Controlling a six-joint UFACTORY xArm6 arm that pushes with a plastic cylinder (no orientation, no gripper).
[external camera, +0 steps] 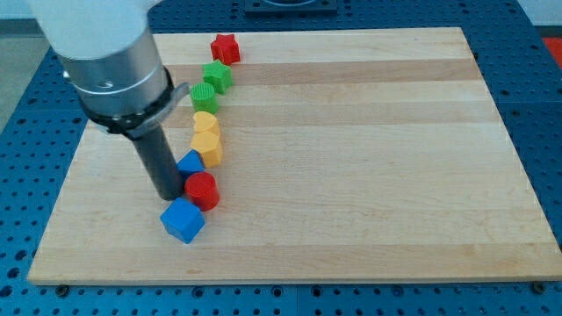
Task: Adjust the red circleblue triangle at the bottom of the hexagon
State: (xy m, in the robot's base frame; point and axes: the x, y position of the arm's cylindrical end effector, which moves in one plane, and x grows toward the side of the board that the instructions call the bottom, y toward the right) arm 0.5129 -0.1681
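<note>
My tip (169, 195) rests on the board at the view's lower left. The red circle block (203, 190) sits just to its right, touching or nearly touching it. The blue triangle block (190, 161) lies just above the red circle, partly hidden behind the rod. A blue cube (183, 219) lies just below the tip. A yellow hexagon block (209, 152) sits right of the blue triangle, with a yellow heart block (205, 124) above it.
Further up the column are a green circle block (204, 96), a green star block (217, 75) and a red star block (225, 47). The wooden board (369, 158) lies on a blue perforated table. The arm's grey body fills the view's upper left.
</note>
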